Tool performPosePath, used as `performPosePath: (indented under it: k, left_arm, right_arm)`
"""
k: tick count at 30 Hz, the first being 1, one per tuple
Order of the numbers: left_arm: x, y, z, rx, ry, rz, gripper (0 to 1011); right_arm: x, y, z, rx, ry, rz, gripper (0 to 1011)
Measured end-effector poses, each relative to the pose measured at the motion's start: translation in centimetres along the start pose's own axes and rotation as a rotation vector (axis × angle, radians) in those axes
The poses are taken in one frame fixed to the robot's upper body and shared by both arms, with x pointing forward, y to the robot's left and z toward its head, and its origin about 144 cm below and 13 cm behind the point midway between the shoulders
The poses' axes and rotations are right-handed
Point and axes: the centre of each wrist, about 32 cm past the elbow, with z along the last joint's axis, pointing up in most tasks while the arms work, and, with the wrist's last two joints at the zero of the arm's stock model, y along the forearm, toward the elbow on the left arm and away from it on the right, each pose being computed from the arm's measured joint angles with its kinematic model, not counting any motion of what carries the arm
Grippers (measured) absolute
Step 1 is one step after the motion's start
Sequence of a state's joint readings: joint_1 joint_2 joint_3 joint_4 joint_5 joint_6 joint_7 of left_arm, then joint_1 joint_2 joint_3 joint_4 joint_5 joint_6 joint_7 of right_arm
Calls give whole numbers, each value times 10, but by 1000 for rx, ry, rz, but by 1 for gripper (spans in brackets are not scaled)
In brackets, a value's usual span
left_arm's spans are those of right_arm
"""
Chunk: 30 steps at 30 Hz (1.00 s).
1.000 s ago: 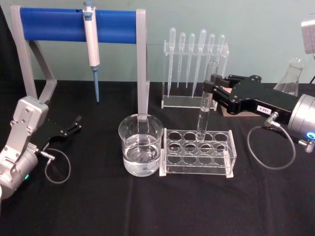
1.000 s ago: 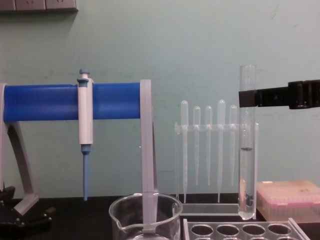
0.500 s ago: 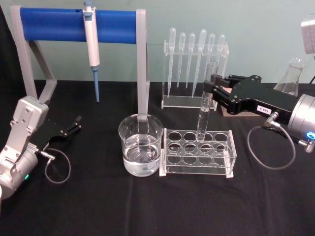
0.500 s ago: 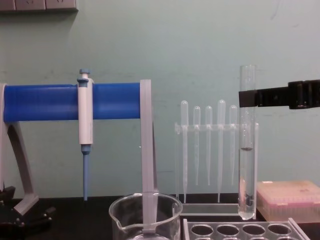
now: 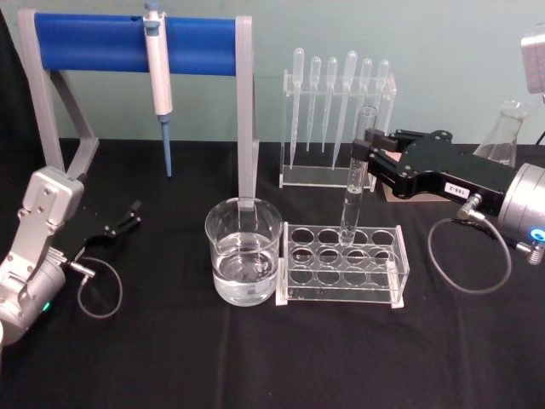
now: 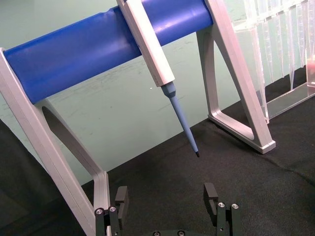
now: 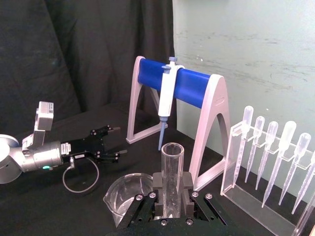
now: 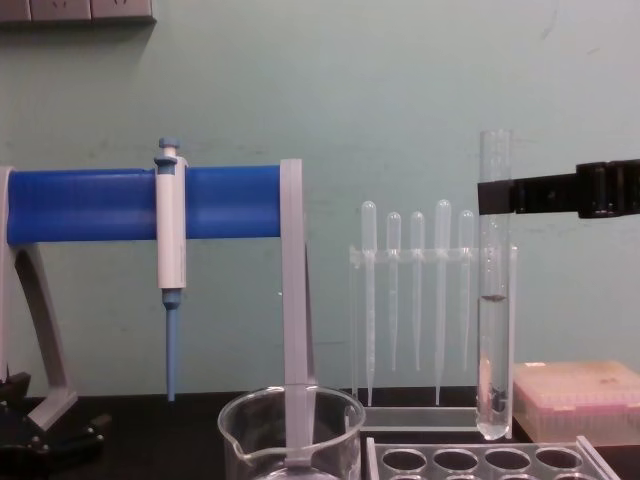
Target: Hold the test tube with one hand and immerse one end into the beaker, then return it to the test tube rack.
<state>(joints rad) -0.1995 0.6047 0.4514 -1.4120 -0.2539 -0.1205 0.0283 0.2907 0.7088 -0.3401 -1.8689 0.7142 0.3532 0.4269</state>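
Observation:
My right gripper (image 5: pixel 368 150) is shut on the upper part of the test tube (image 5: pixel 352 192), holding it upright with its rounded bottom just above a back-row hole of the clear rack (image 5: pixel 341 271). In the chest view the test tube (image 8: pixel 493 340) carries some liquid, and the black jaws of the right gripper (image 8: pixel 495 197) clamp it near the rim. The beaker (image 5: pixel 243 256), part full of clear liquid, stands left of the rack, apart from the tube. The left gripper (image 5: pixel 128 217) rests open at the far left of the table, holding nothing.
A blue-barred stand (image 5: pixel 128 41) holding a white-and-blue pipette (image 5: pixel 158 81) stands at the back left. A rack of plastic droppers (image 5: pixel 336 119) sits behind the tube rack. A pink box (image 8: pixel 575 400) and a conical flask (image 5: pixel 504 136) are at the back right.

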Motion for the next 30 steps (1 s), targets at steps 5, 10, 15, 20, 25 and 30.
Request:
performPosePath:
  k: [5, 10, 15, 20, 25, 30]
  left_arm:
    - [0, 0, 0, 0, 0, 0, 1000]
    - [0, 0, 0, 0, 0, 0, 1000]
    - [0, 0, 0, 0, 0, 0, 1000]
    - [0, 0, 0, 0, 0, 0, 1000]
    - [0, 0, 0, 0, 0, 0, 1000]
    - [0, 0, 0, 0, 0, 0, 1000]
  right_arm:
    - [0, 0, 0, 0, 0, 0, 225]
    - [0, 0, 0, 0, 0, 0, 224]
    - [0, 0, 0, 0, 0, 0, 224]
    - [0, 0, 0, -1, 0, 1, 224]
    - [1, 3, 13, 26, -9, 14, 224]
    - [-3, 12, 32, 56, -38, 43, 224]
